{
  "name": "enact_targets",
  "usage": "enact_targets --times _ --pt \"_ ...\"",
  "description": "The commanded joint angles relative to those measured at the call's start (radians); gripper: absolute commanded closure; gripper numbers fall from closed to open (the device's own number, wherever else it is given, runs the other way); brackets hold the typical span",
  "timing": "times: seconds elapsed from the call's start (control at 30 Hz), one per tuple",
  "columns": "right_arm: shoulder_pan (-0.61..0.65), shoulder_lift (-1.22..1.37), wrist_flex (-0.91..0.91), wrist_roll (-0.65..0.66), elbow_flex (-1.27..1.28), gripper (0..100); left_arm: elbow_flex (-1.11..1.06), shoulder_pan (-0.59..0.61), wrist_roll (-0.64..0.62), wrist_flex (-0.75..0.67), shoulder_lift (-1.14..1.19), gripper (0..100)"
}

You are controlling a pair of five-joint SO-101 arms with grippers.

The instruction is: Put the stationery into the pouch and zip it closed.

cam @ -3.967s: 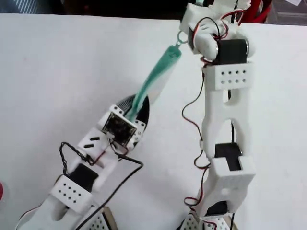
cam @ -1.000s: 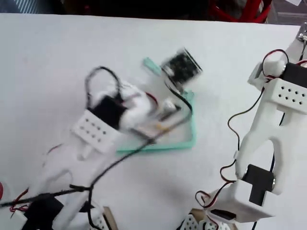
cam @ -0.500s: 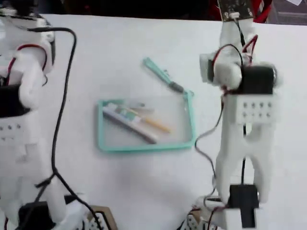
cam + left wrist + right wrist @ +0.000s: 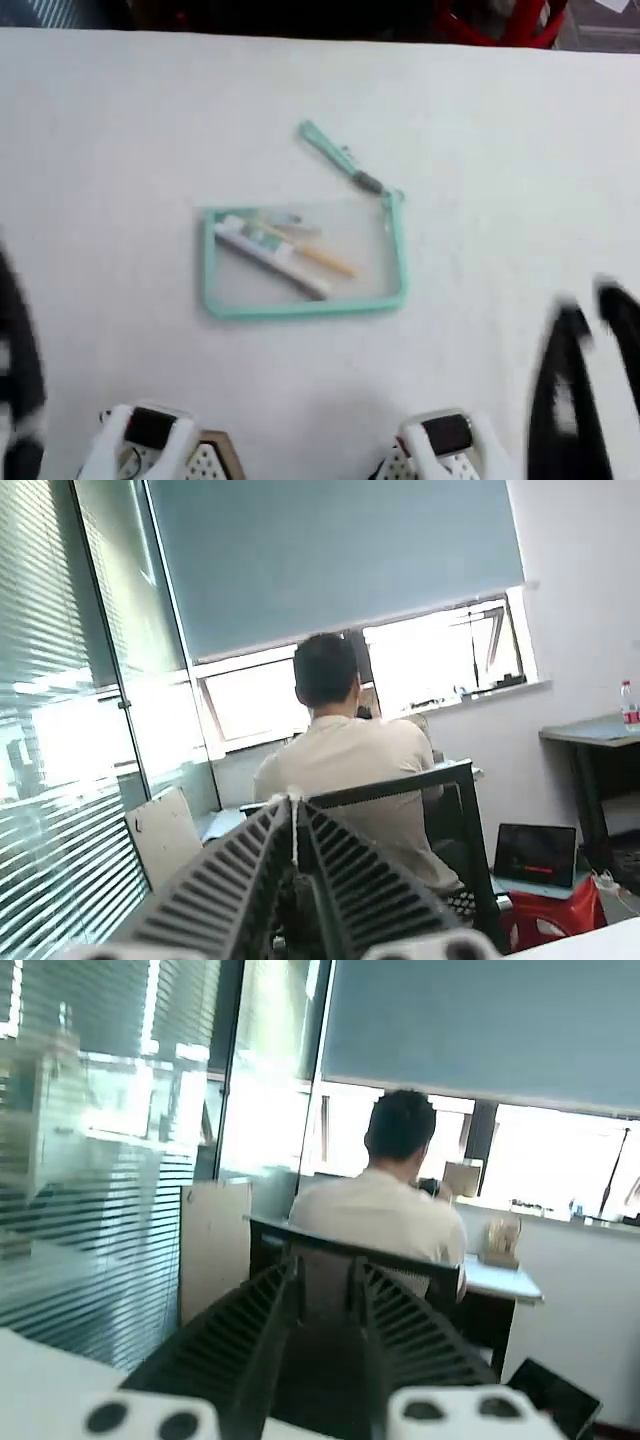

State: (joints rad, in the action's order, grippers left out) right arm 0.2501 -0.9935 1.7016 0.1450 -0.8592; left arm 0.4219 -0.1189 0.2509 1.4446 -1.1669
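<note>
The left hand point(image 4: 293, 825) is pinched shut on nothing, raised toward the room, well apart from the pouch point(image 4: 300, 310). The pouch lies flat on the surface point(image 4: 500, 150), long axis left to right, stationery point(image 4: 275, 255) inside, zip pull point(image 4: 368, 183) at its right end. The right hand point(image 4: 330, 1290), narrowly parted and empty, is likely nearer that pull.

Wide table point(image 4: 150, 120) room all round the pouch point(image 4: 300, 311)

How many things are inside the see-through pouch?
3 in the pouch: a white-and-green pen across the middle, a yellow pencil beside it, a pale item by the far edge. Others may hide.
</note>
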Motion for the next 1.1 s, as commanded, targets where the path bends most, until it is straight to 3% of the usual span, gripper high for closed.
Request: enact_targets --times 0.0,0.23,0.4,0.57,0.73,0.93,1.07 --pt "0.008 -0.114 0.01 0.011 -0.002 92.2 -0.149 -0.019 0.023 0.002 -0.228 98" --pt "-0.156 -0.377 0.012 0.017 0.167 92.2 -0.591 -0.016 0.101 -0.052 -0.687 98" --pt "-0.252 -0.564 0.004 0.018 0.532 91.9 -0.621 0.002 0.087 0.06 -0.653 98" --pt "-0.248 -0.69 -0.128 0.094 1.085 92.2 -0.76 0.002 0.037 0.002 -0.656 98" --pt "-0.252 -0.82 -0.374 0.095 1.493 92.2 -1.083 0.019 0.038 -0.186 -0.656 98" --pt "-0.248 -0.779 -0.733 0.094 1.801 92.2 -1.505 0.16 0.032 -0.578 -0.656 98" --pt "-0.248 -0.773 -0.96 0.094 2.012 92.2 -1.741 0.193 0.032 -0.755 -0.656 98"
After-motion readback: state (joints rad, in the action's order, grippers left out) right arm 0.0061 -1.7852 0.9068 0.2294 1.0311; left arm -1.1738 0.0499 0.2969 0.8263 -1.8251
